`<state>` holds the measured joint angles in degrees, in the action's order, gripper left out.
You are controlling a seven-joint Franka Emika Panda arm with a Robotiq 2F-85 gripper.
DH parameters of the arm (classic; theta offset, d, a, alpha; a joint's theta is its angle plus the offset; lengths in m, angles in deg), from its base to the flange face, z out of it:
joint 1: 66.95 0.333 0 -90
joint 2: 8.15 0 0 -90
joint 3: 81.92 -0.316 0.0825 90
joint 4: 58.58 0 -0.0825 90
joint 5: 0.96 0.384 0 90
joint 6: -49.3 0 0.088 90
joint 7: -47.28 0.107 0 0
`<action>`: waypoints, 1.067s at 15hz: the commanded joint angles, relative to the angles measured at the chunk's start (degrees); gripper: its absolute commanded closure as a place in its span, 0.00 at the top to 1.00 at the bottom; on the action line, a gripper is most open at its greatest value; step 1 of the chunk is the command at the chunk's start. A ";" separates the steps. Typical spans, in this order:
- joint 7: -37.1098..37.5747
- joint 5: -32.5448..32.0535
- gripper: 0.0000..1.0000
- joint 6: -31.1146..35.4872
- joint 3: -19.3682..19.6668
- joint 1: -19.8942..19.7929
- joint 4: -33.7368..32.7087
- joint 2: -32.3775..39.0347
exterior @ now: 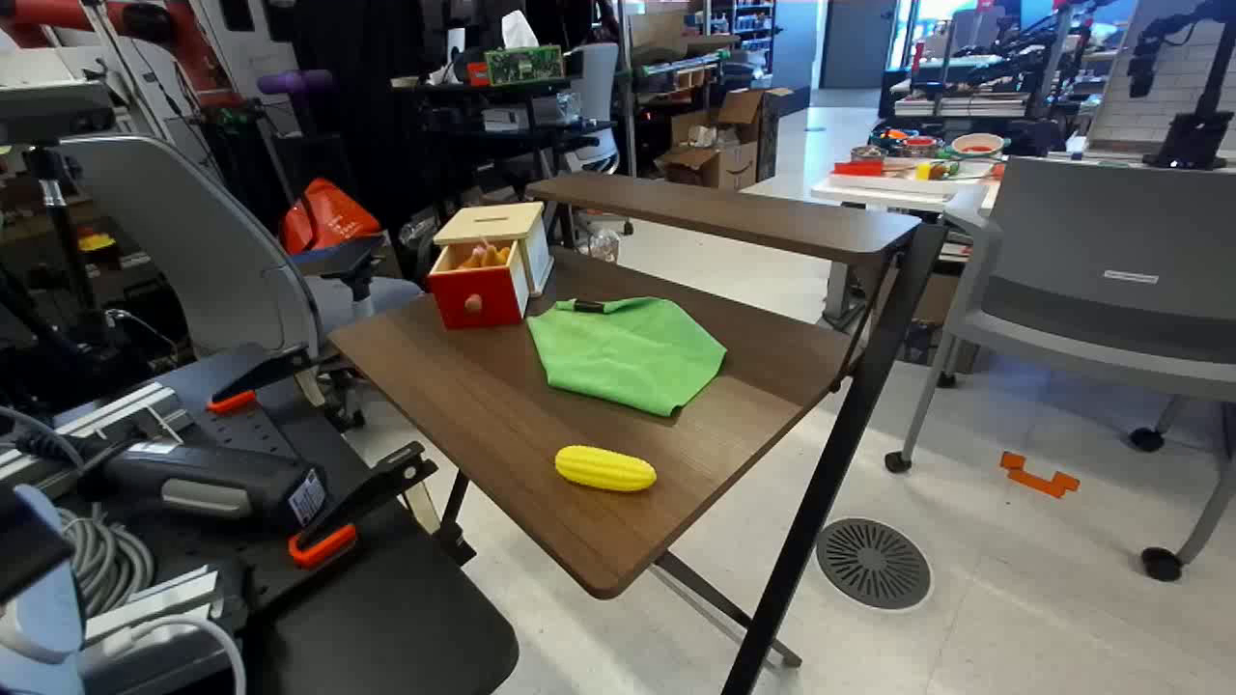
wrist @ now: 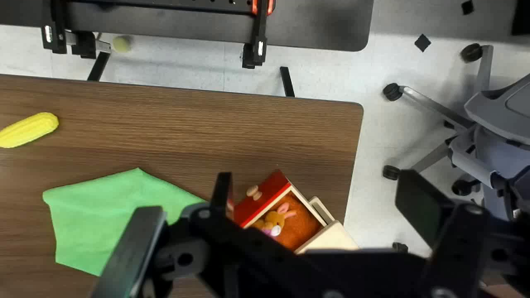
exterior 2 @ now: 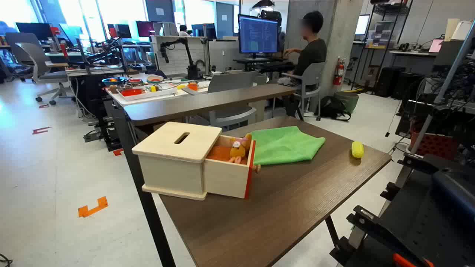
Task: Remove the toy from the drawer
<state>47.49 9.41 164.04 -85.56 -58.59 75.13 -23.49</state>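
Observation:
The drawer shows in both exterior views [exterior: 483, 297] [exterior 2: 227, 178] and in the wrist view [wrist: 265, 194]. It has a red front with a round wooden knob and is pulled out of its pale wooden box [exterior 2: 172, 172]. The toy, a small orange-yellow plush with pink ears, lies inside near the red front; it shows in both exterior views [exterior: 485, 256] [exterior 2: 238, 149] and in the wrist view [wrist: 275, 218]. My gripper [wrist: 321, 200] is open and empty, its fingers wide apart above the drawer area. A gripper part hides some of the box in the wrist view. The gripper is just in sight at the top edge of the first exterior view and outside the second.
A green cloth [exterior: 628, 352] lies beside the drawer on the brown table [exterior: 463, 386]. A yellow corn-like piece [exterior: 605, 469] lies farther along. A raised brown shelf [exterior: 724, 212] runs along one table side. A black cart [exterior: 386, 598] and an office chair [wrist: 497, 120] stand close by.

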 commanded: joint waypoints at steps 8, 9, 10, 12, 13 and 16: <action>7.14 -2.80 1.00 11.30 -2.71 -1.45 1.33 4.35; 7.99 -3.19 1.00 14.03 -2.93 -1.46 1.67 5.80; 9.24 -4.05 1.00 16.63 -3.17 -1.50 1.94 7.28; 11.60 -5.98 1.00 21.14 -3.52 -1.47 2.01 11.15; 13.02 -7.64 1.00 23.48 -3.65 -1.44 1.84 13.34; 18.65 -14.56 1.00 29.72 -3.31 -1.03 0.38 20.43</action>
<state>61.05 0.18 188.84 -88.29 -59.14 77.76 -9.52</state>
